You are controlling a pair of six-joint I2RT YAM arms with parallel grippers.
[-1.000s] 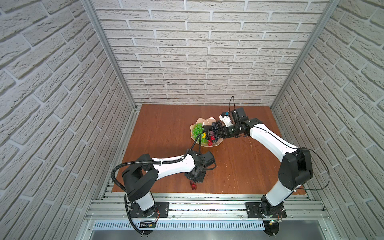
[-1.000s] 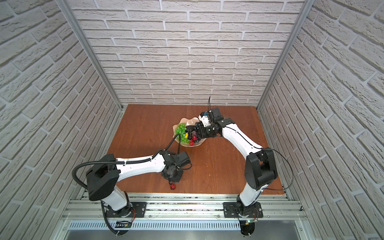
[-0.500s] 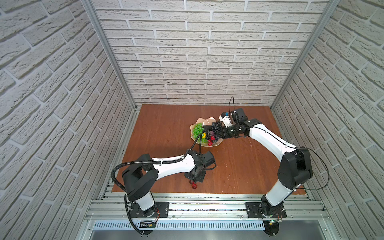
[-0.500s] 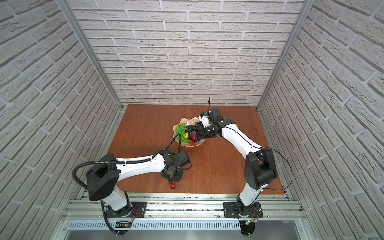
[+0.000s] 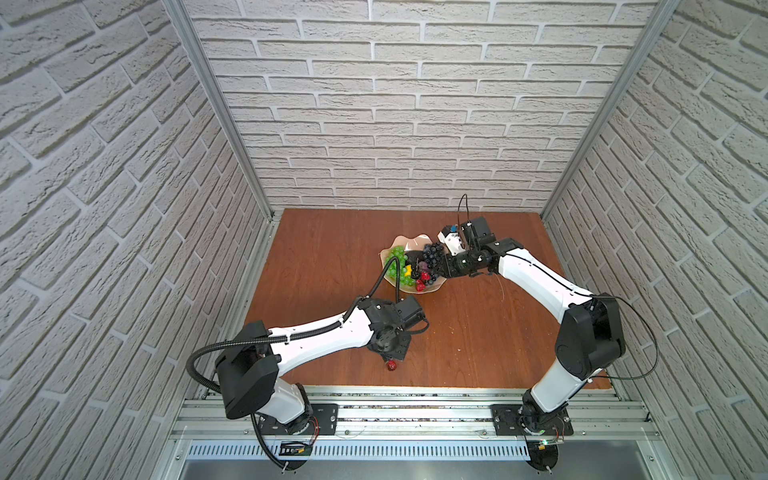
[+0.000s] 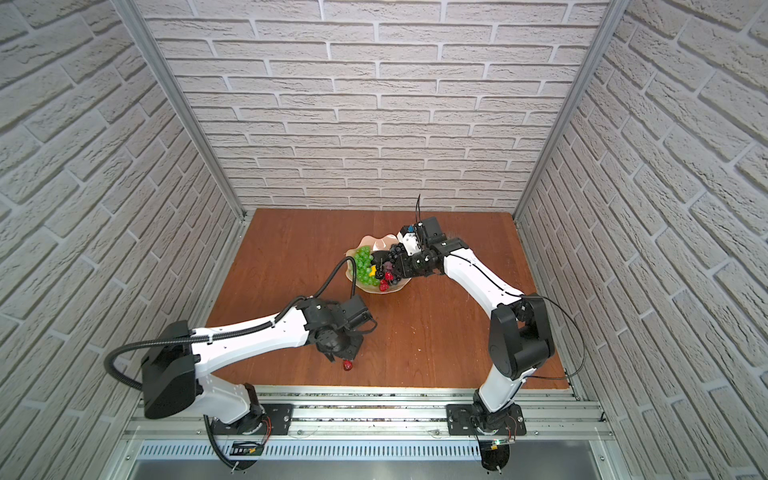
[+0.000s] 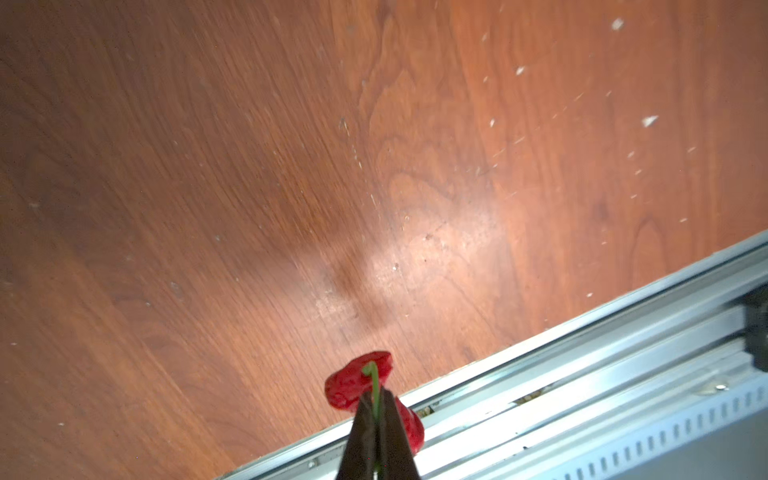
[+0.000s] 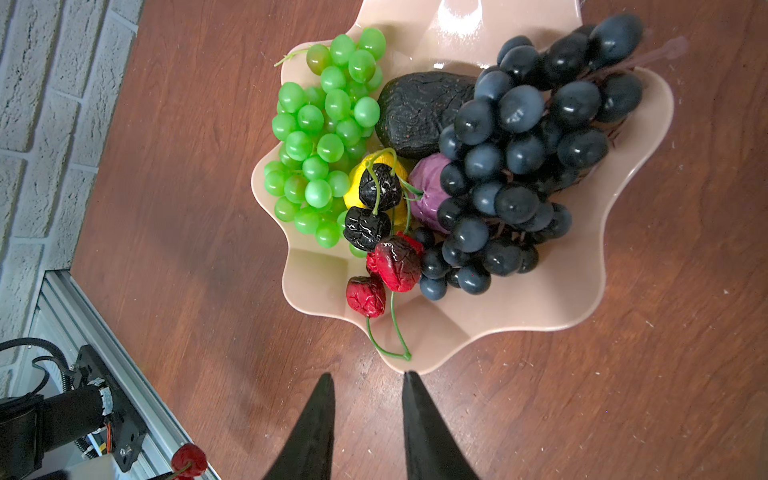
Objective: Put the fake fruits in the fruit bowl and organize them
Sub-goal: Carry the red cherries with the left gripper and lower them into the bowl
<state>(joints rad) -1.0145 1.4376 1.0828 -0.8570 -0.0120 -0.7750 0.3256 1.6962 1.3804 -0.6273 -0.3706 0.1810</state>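
The fruit bowl [image 8: 540, 307] sits on the wooden table [image 5: 332, 257], about midway across and in the half nearer the back edge, and it is nearly full. From the right wrist camera I see the green grape bunch [image 8: 328, 137] heaped along one side and the dark blue-purple grape bunch [image 8: 519, 166] filling the opposite side, its stem reaching over the scalloped rim. The blackish avocado [image 8: 419, 112] lies between the two bunches. Below it are the small yellow lemon [image 8: 355, 195] and the purple round fruit [image 8: 428, 191], with the tiny black berries [image 8: 368, 227] lying partly on the lemon. A red cherry pair [image 8: 395, 262] rests by the rim, and its green stems end just inside the edge. My right gripper [image 8: 368, 376] hovers just outside that rim over bare table, its jaws a narrow gap apart and empty. Well apart from the bowl, close to the table's front edge and its aluminium rail [image 7: 582, 374], my left gripper [image 7: 377, 399] is pinched tight on the green stem of the second cherry pair [image 7: 357, 382], which shows below it in both top views [image 5: 392, 365] [image 6: 347, 365]. I cannot tell whether those cherries touch the wood or hang just clear of it.
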